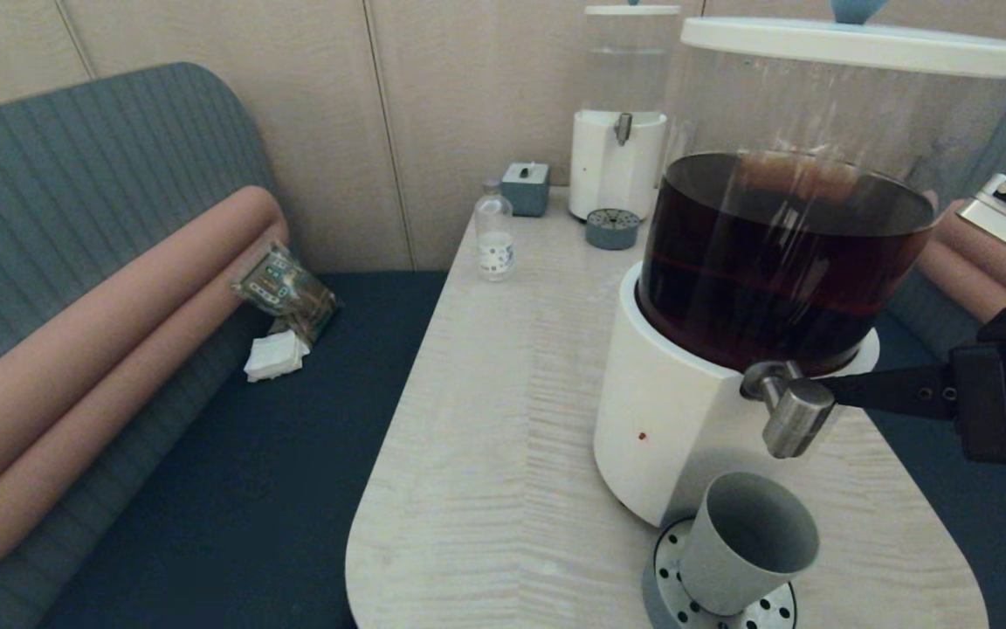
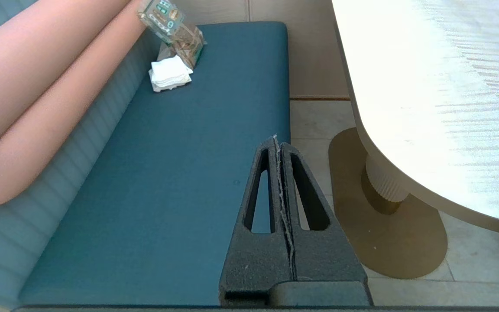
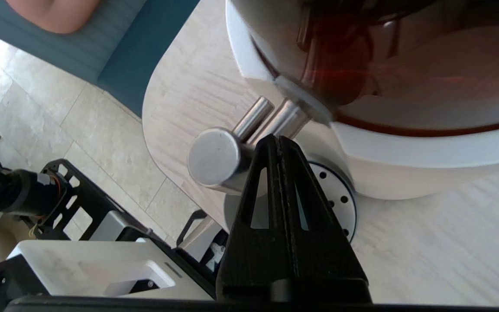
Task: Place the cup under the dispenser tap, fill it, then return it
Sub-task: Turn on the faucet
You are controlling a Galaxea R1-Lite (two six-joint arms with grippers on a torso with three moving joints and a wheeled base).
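Pale wood-grain worktop (image 1: 485,454) between teal benches is what we see first. Right end effector (image 3: 279,141) has its fingers pressed together, holding nothing, its tip against the dispenser tap (image 1: 795,411) from the right side. We see the tap sticking out of the white base of the big dispenser (image 1: 678,419), tank about half full of dark brown liquid. Below the tap we see the cup (image 1: 747,542), grey, empty, sitting upright on the perforated drip tray (image 1: 669,585). Left end effector (image 2: 278,143) is parked over the teal bench seat (image 2: 167,182), fingers together, empty. At the far end of the worktop: a smaller dispenser (image 1: 618,131) and a glass bottle (image 1: 494,231)
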